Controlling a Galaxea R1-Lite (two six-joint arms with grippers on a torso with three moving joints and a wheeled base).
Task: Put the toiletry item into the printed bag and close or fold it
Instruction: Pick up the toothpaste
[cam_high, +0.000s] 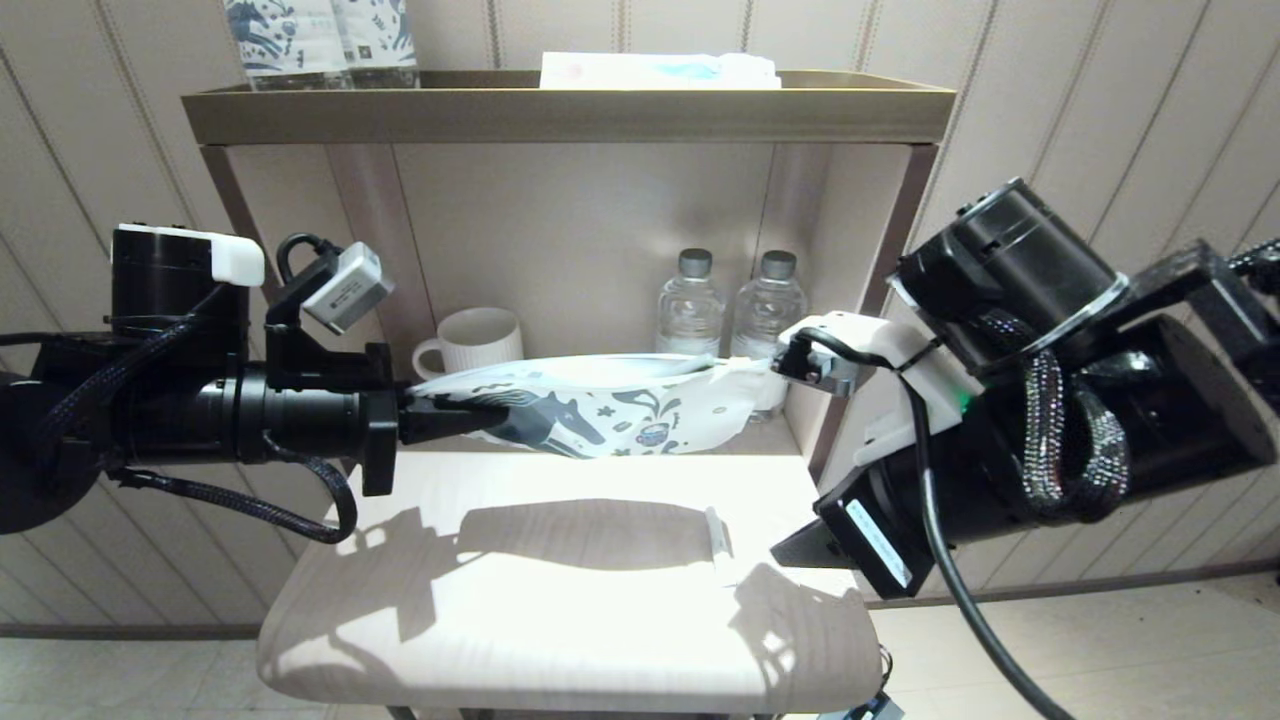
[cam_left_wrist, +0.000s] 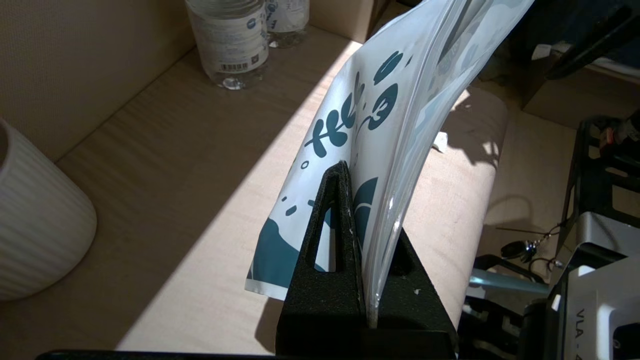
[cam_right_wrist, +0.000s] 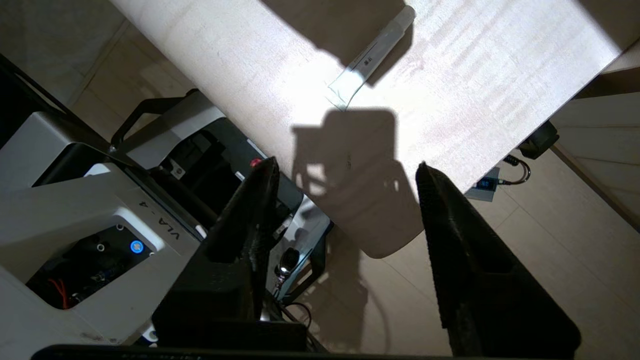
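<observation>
The printed bag (cam_high: 620, 405), white with a dark blue horse and flowers, hangs lengthwise in the air above the back of the table. My left gripper (cam_high: 500, 410) is shut on the bag's left end; in the left wrist view the bag (cam_left_wrist: 360, 110) stands pinched between the black fingers of the left gripper (cam_left_wrist: 367, 200). The toiletry item (cam_high: 718, 540), slim and white, lies on the table near its right side, also seen as the toiletry item (cam_right_wrist: 372, 57). My right gripper (cam_high: 800, 550) hovers over the table's front right corner, open and empty, short of the item, shown as the right gripper (cam_right_wrist: 346, 165).
A pale wooden table (cam_high: 560, 620) stands before a shelf niche holding a ribbed white mug (cam_high: 470, 345) and two clear water bottles (cam_high: 690, 305). On the shelf top are horse-print bottles (cam_high: 320, 40) and a flat white-and-blue packet (cam_high: 660, 70). The robot base (cam_right_wrist: 100, 220) sits below the table's edge.
</observation>
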